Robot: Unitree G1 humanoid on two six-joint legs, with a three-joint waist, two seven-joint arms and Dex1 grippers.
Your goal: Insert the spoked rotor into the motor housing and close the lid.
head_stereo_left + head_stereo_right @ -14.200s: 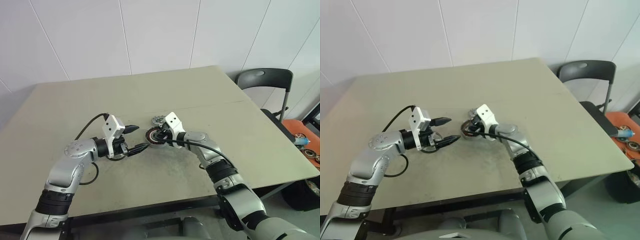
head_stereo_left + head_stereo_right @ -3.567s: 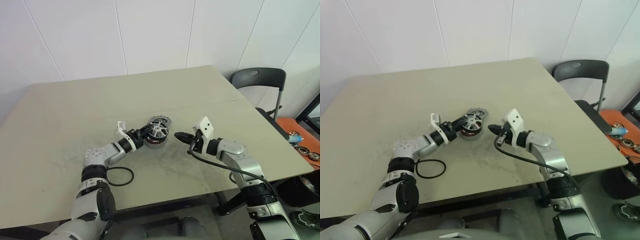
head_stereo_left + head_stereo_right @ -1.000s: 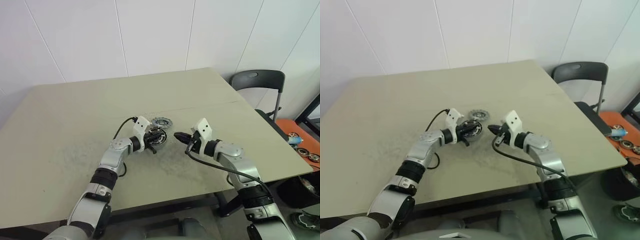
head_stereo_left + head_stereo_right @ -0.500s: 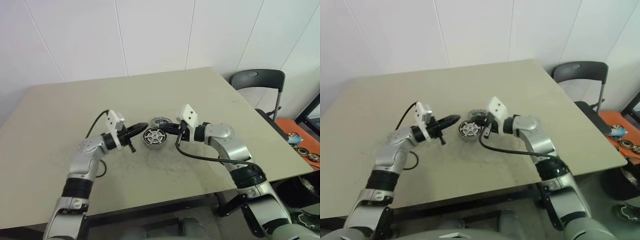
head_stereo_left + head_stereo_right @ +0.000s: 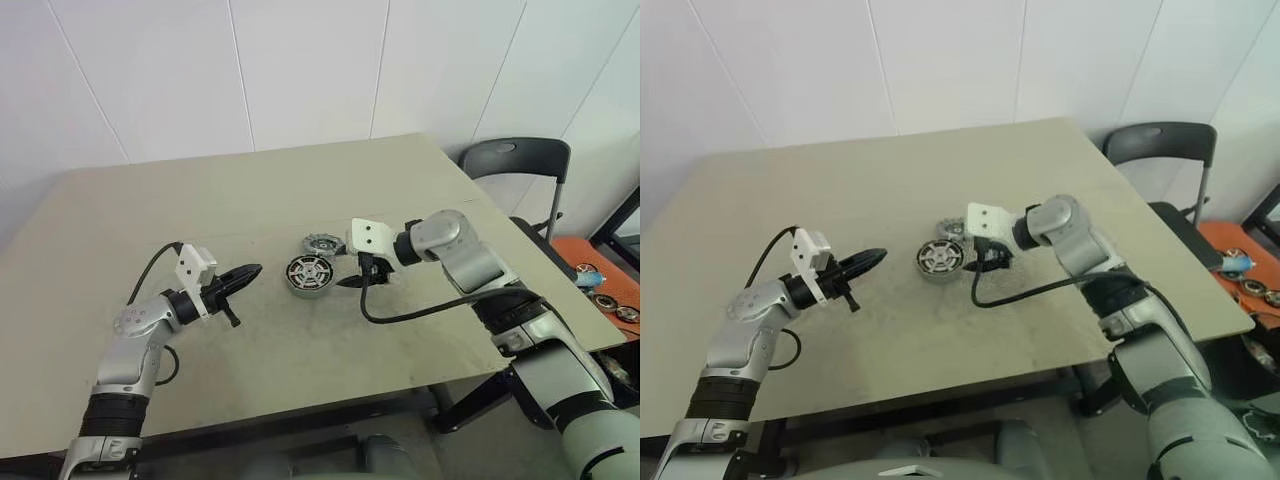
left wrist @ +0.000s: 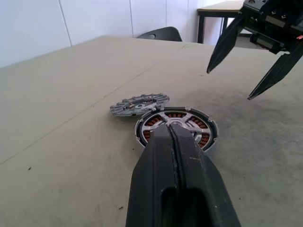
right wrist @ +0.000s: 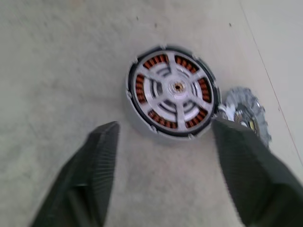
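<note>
- Since the frame a second back, I see my left end effector (image 5: 245, 272) has pulled away from the motor housing (image 5: 308, 274) toward my left, and my right end effector (image 5: 358, 281) has swung in beside the housing and spread its fingers, which were clenched before.
- Left eye view: the housing lies flat on the worktop (image 5: 200, 210) between my two end effectors, with the spoked rotor (image 5: 308, 271) seated in it, pale spokes up. The lid (image 5: 323, 244) lies just beyond the housing, touching or nearly touching its far edge. My left end effector is clenched on nothing and sits apart from the housing; my right one is released, tips angled down, just beside the housing.
- Left wrist view: my left fingers (image 6: 189, 170) are pressed together, pointing straight at the housing ahead of them, copper windings showing between the spokes. The lid is just behind it, tilted against its rim. The right end effector hangs open, past the housing.
- Right wrist view: my right fingers (image 7: 94, 165) are spread wide, empty; the housing lies ahead between them, untouched, with the lid at its right edge.
</note>
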